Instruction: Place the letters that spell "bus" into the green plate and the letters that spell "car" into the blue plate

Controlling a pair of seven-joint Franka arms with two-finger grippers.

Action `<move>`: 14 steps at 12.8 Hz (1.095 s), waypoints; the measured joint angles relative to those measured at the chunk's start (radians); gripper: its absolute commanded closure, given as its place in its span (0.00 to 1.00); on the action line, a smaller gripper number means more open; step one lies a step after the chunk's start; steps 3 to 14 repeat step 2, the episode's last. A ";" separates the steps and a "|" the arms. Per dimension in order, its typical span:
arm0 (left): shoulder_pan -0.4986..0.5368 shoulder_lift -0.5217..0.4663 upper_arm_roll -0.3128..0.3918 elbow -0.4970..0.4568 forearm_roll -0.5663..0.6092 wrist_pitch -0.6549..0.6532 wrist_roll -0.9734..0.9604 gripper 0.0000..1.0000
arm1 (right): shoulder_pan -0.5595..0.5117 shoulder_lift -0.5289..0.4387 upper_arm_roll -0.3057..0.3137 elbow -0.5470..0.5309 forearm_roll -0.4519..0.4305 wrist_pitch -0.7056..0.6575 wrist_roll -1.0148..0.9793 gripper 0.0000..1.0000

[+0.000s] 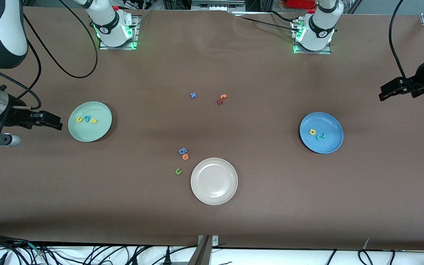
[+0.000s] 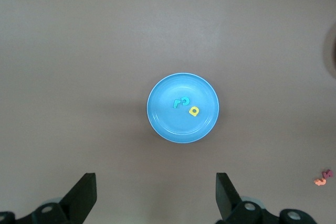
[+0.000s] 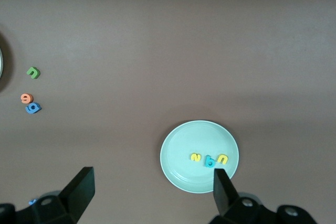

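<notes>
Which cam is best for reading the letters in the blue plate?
Left wrist view: the blue plate sits centred under it, with the three letters unobstructed. The front view shows them tinier, bunched together. The right wrist view doesn't show them.

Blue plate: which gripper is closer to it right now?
Left. The left gripper, open, hovers at the left arm's end of the table just outside the blue plate. The right gripper, open, is at the right arm's end beside the green plate.

Edges crop both arms and one plate

The right wrist view shows the beige-white plate (image 3: 1, 69) only as a rim sliver at nine o'clock; the dark red letter (image 1: 219, 101) is too small to read.
</notes>
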 measured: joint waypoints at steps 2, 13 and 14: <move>0.000 0.001 -0.003 0.000 0.000 0.000 0.000 0.00 | 0.000 0.000 0.000 0.000 0.000 0.000 0.000 0.00; 0.000 0.001 -0.003 0.000 0.000 0.000 0.000 0.00 | 0.000 0.000 0.000 0.000 0.000 0.000 0.000 0.00; 0.000 0.001 -0.003 0.000 0.000 0.000 0.000 0.00 | 0.000 0.000 0.000 0.000 0.000 0.000 0.000 0.00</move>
